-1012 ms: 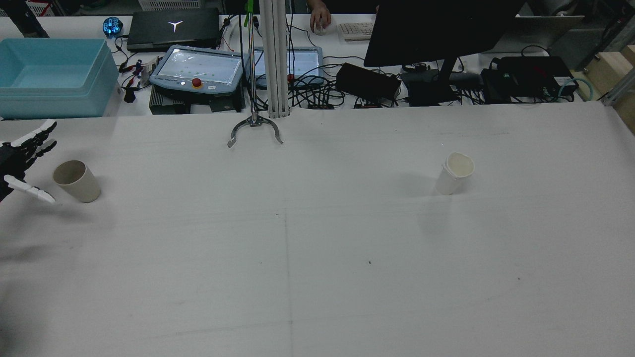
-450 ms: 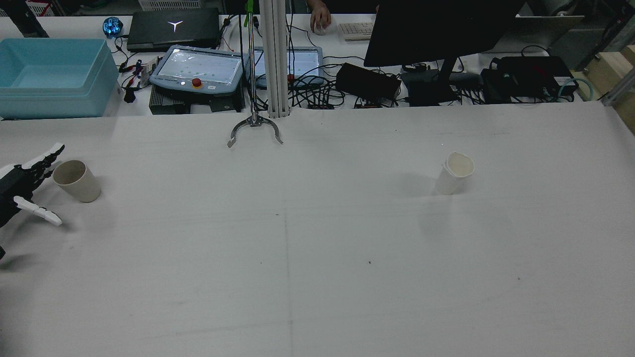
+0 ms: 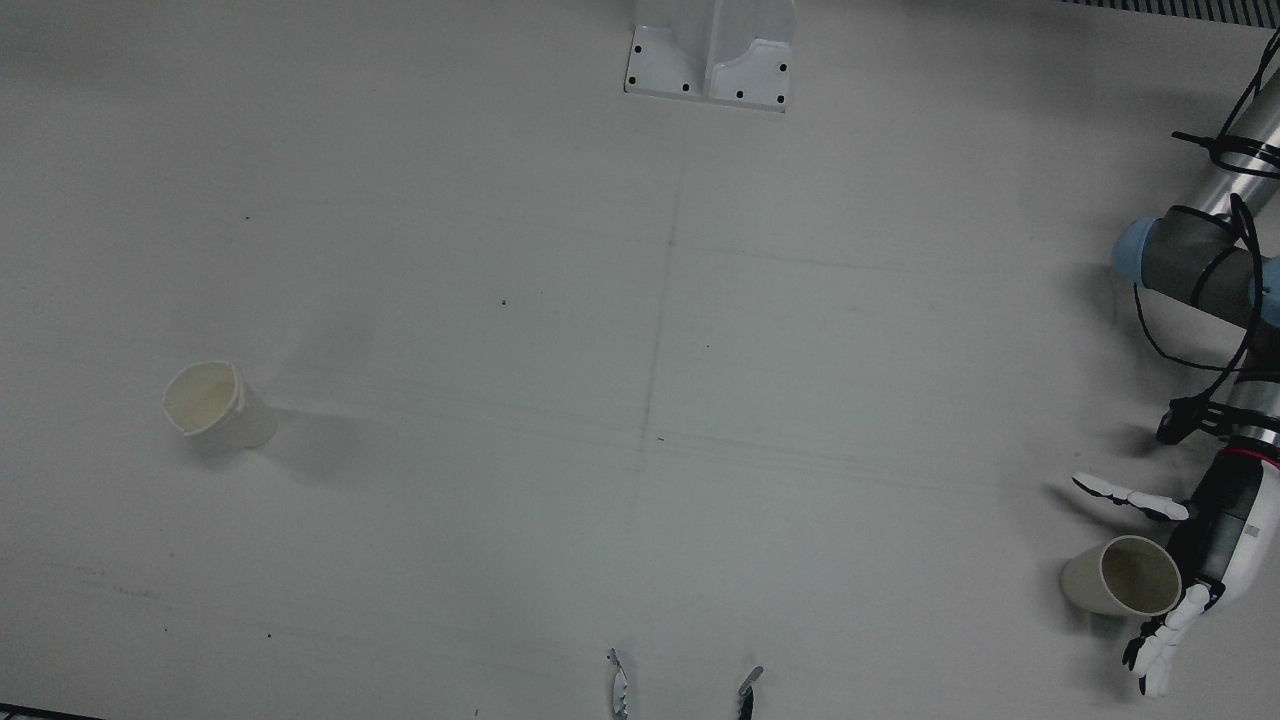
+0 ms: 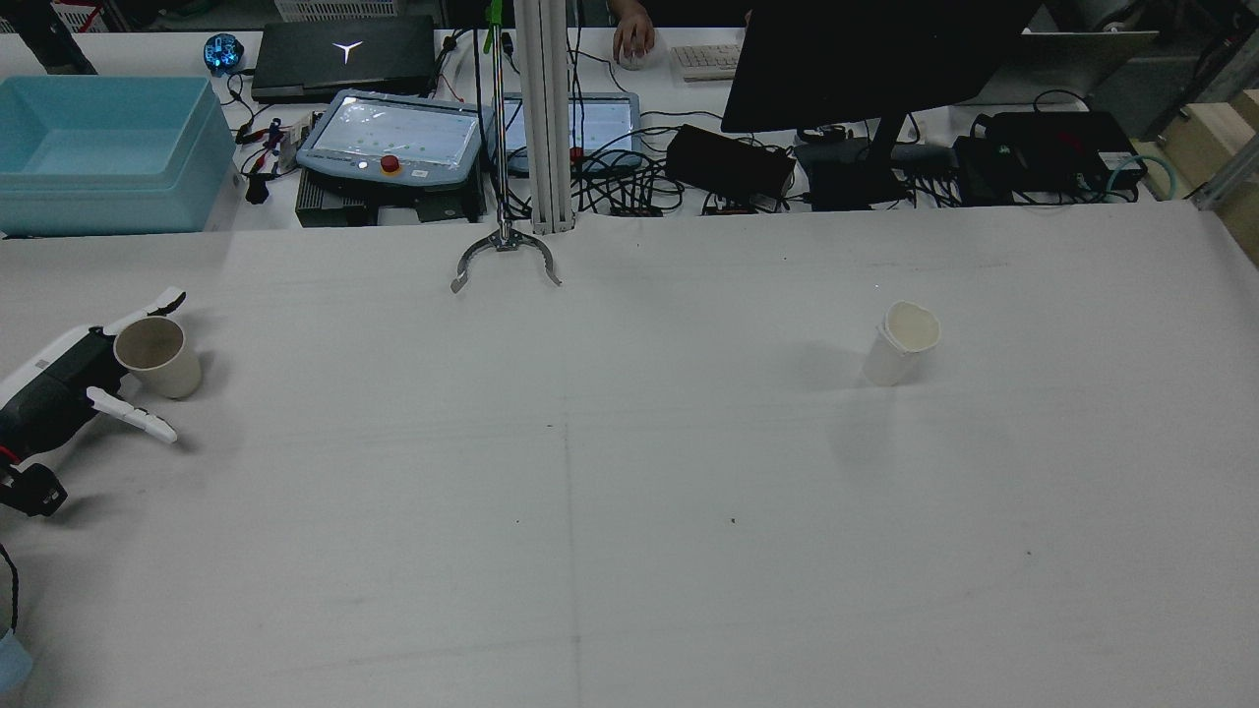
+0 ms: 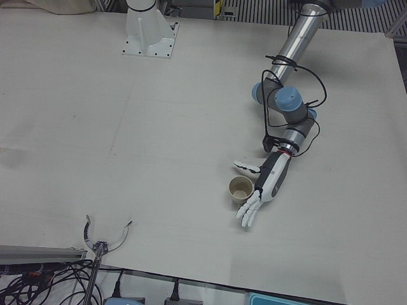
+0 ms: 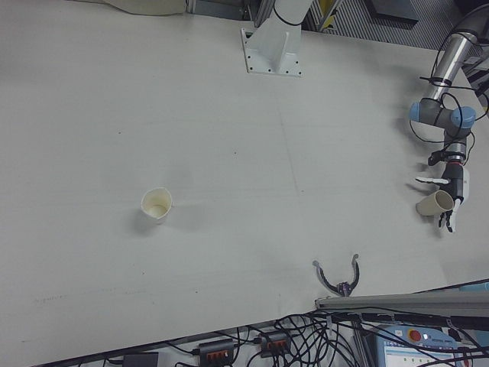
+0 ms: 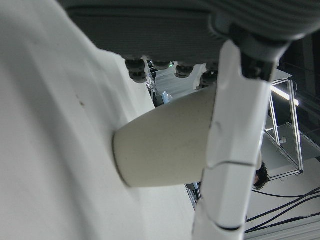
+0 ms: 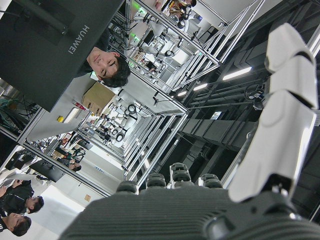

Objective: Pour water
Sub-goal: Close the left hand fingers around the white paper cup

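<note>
Robotics lab, white table [image 4: 689,492], teach pendant [image 4: 393,138], monitor [image 4: 866,59], cables [image 4: 629,182]

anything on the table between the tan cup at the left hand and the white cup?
Nothing visible. Bare table lies between the tan cup, flanked by the left hand, and the white cup. The metal stand's feet sit at the far edge, off that line.

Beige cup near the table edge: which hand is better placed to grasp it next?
Left. The left hand already brackets the beige cup with fingers spread open. The right hand shows only in its own view, away from the table.
</note>
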Available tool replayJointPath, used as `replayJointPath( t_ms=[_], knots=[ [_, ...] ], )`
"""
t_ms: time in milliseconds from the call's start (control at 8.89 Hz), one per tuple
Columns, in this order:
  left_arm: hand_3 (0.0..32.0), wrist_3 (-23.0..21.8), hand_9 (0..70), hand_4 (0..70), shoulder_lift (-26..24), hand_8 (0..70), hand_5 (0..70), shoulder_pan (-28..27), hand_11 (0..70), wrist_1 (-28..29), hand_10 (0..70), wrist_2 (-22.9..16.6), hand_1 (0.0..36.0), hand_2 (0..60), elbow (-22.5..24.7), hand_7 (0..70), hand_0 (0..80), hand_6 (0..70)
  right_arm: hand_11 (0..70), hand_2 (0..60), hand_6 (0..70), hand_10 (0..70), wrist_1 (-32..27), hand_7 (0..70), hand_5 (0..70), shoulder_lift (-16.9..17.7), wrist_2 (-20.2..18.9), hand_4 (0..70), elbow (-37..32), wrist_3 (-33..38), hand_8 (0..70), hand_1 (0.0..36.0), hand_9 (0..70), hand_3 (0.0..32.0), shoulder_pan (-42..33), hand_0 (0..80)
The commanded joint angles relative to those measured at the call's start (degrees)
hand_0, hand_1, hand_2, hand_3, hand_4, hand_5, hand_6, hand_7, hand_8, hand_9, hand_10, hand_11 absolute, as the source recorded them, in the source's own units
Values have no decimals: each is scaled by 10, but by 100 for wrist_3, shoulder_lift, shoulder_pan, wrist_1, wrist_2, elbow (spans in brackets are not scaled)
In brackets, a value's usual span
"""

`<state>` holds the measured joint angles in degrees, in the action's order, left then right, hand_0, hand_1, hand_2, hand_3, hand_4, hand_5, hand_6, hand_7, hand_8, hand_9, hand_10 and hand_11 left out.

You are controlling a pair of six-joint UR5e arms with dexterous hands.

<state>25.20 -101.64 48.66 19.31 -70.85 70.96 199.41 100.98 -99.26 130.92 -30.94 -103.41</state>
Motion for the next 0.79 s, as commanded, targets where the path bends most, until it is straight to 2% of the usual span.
replayJointPath(
  t_ms=[0,337,450,562,675],
  knots=[
    [0,-23,0,183,-181,0,0,-41,102,-129,48,1,187,0,-82,15,800,54,0,167,84,0,-7,55,56,0,-6,0,-5,1,32,161,16,24,5,474],
    [0,-59,0,185,-163,1,0,21,106,-190,50,1,198,0,-100,16,800,56,0,166,92,0,-7,59,56,-17,-6,0,-32,1,38,157,22,20,31,471],
    [0,-85,0,185,-163,4,0,47,110,-234,51,-7,219,0,-74,17,800,58,0,167,97,0,-7,61,56,-26,-6,1,-41,1,42,152,26,14,31,469],
    [0,-250,0,193,-163,32,0,38,156,-373,71,-7,352,0,-65,39,800,78,0,163,101,0,-7,65,56,-26,3,6,-41,1,41,149,24,8,40,470],
    [0,-278,2,291,-163,43,0,38,170,-392,81,-7,360,0,-56,79,800,103,0,155,104,0,-7,66,54,-26,3,11,-41,1,42,142,25,6,40,467]
  ],
)
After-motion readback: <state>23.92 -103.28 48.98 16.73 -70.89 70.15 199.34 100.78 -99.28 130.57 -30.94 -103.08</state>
